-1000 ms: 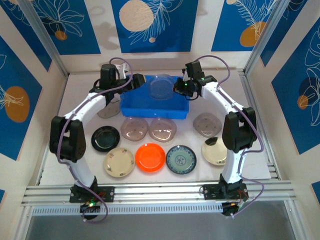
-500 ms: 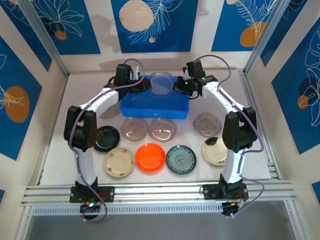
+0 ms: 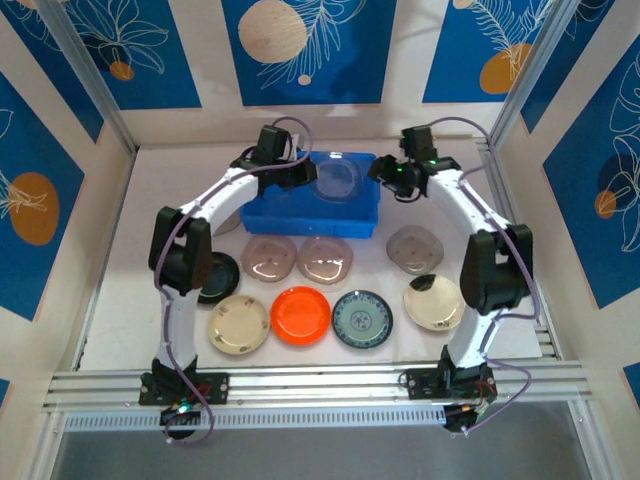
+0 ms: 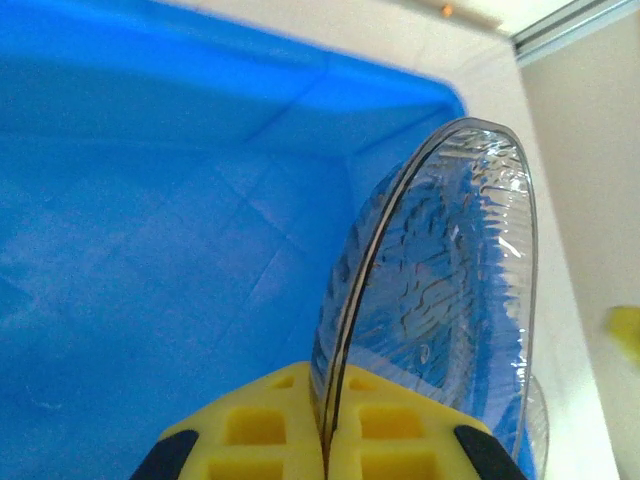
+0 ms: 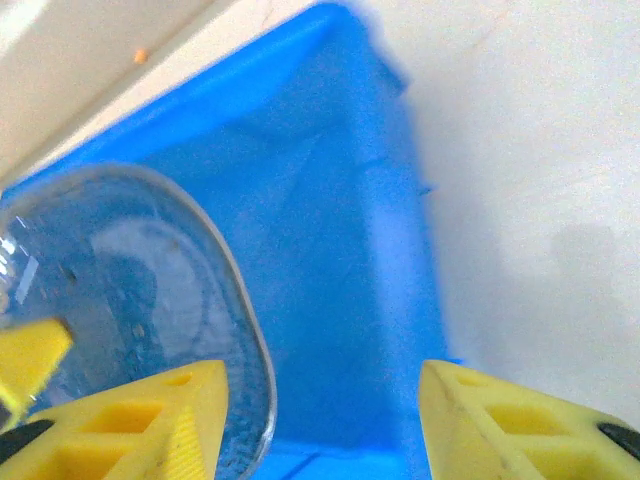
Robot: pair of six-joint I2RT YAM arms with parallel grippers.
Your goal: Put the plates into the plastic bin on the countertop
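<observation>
Over the blue bin (image 3: 300,222) at the back of the table (image 3: 150,190), the left gripper (image 3: 306,177) was pressed together on the rim of a clear plate (image 3: 338,178). In the left wrist view its yellow fingers (image 4: 395,440) pinched the plate's edge, and the plate (image 4: 440,270) stood tilted up on edge above the bin's floor (image 4: 150,220). The right gripper (image 3: 385,173) hung at the bin's right end with its jaws spread and nothing between them. In the right wrist view the plate's rim (image 5: 245,330) lay close beside one finger (image 5: 150,415); whether they touched, I could not tell. More plates lay flat on the table in front of the bin, among them an orange plate (image 3: 300,314) and a teal plate (image 3: 362,318).
</observation>
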